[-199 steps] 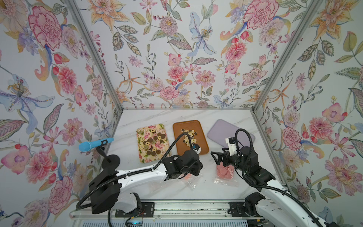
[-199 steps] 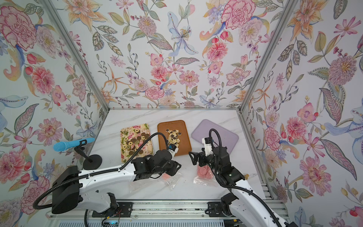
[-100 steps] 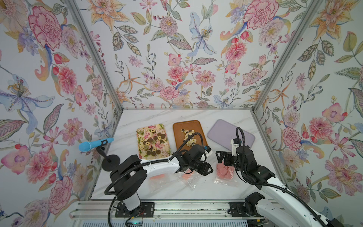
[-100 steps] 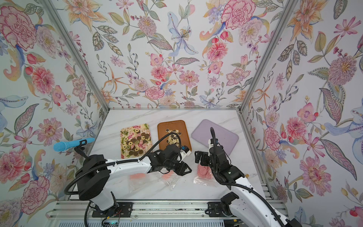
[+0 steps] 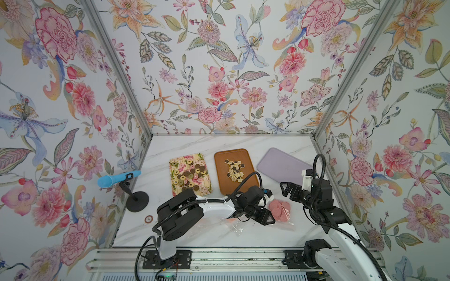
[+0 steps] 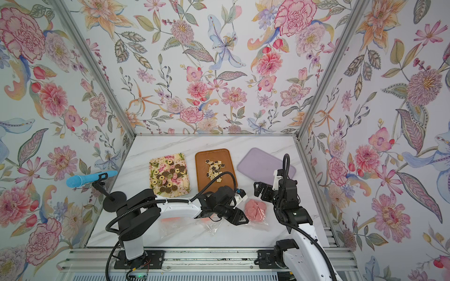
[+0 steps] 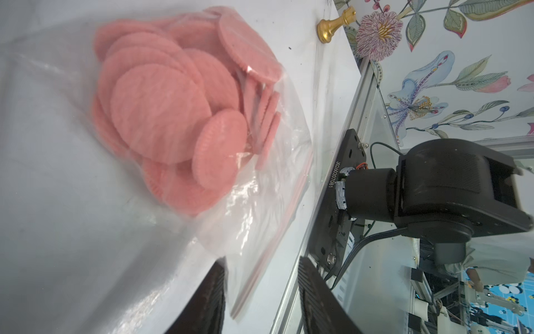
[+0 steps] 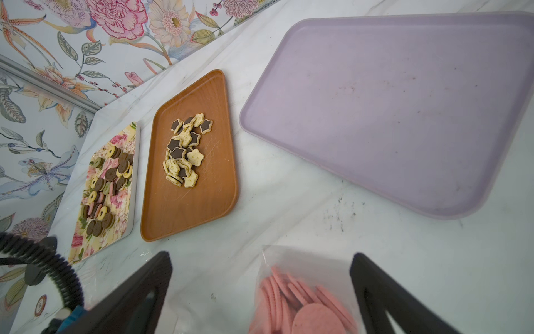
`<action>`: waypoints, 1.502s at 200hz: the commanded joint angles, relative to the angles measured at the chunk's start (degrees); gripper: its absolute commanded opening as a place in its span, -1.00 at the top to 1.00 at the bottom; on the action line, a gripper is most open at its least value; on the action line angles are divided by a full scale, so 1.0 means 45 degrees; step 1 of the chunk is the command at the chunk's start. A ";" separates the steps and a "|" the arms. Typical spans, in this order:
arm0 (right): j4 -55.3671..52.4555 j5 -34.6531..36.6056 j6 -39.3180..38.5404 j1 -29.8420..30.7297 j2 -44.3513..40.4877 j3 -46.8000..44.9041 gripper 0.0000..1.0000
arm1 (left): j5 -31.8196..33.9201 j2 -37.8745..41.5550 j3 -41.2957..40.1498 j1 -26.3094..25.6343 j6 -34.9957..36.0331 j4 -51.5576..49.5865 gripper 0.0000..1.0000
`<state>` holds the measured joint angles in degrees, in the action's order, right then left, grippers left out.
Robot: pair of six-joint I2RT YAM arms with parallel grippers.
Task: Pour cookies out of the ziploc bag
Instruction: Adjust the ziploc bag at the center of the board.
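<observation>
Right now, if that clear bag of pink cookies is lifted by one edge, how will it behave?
The ziploc bag looks thin and crinkled, so it will probably sag and fold. The pink cookies lie loose in a heap and would likely slide to the low end. They look thin; squeezing may crack them.

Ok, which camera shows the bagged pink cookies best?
The left wrist view: the pink cookies fill it, ridged edges clear. Both top views show them small and distant; the right wrist view crops them.
</observation>
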<state>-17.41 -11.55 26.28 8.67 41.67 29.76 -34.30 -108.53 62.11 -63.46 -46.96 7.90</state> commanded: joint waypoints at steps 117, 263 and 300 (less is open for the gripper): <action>0.1274 -0.2704 -0.1192 -0.0151 0.1403 -0.0253 -1.00 | -0.0125 -0.1704 0.5814 0.3742 0.5502 -0.6598 1.00; 0.2628 0.0063 -0.2078 0.0201 0.3055 0.0767 -1.00 | -0.1127 -0.3506 0.9574 0.4688 0.7314 -0.9275 0.99; 0.2938 -0.2139 -0.2621 0.0183 0.4096 0.0867 -0.89 | -0.0853 -0.3299 0.9441 0.4708 0.7398 -0.9373 0.93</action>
<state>-5.91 -14.90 17.17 9.61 57.30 32.60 -37.34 -126.41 105.30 -42.74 -13.72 -34.61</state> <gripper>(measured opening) 0.978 0.047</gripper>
